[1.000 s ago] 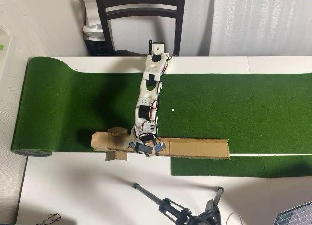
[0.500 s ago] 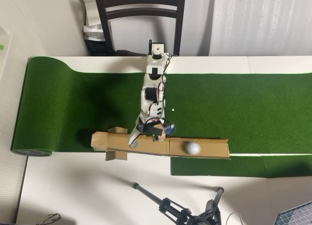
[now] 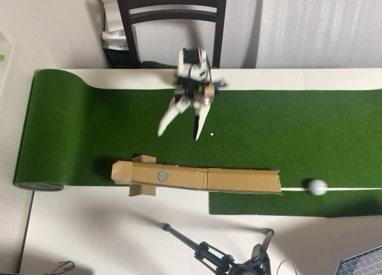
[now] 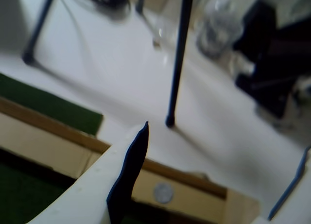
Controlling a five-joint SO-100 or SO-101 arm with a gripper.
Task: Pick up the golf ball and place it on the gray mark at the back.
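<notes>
In the overhead view the white golf ball [image 3: 317, 187] lies on the green mat [image 3: 89, 126] at the right, just past the end of the cardboard strip [image 3: 239, 181]. The gray mark [image 3: 162, 175] sits on the cardboard's left part. My gripper [image 3: 179, 132] hovers above the mat, open and empty, its fingers spread wide, far left of the ball. In the wrist view the gray mark [image 4: 163, 192] shows on the cardboard below one dark-edged finger [image 4: 129, 178]; the other finger [image 4: 291, 185] is at the right edge. The ball is out of the wrist view.
A dark chair [image 3: 173, 18] stands behind the arm. A black tripod [image 3: 221, 257] stands on the white table in front of the cardboard; its legs [image 4: 177, 59] show in the wrist view. A white line [image 3: 358, 189] runs along the mat near the ball.
</notes>
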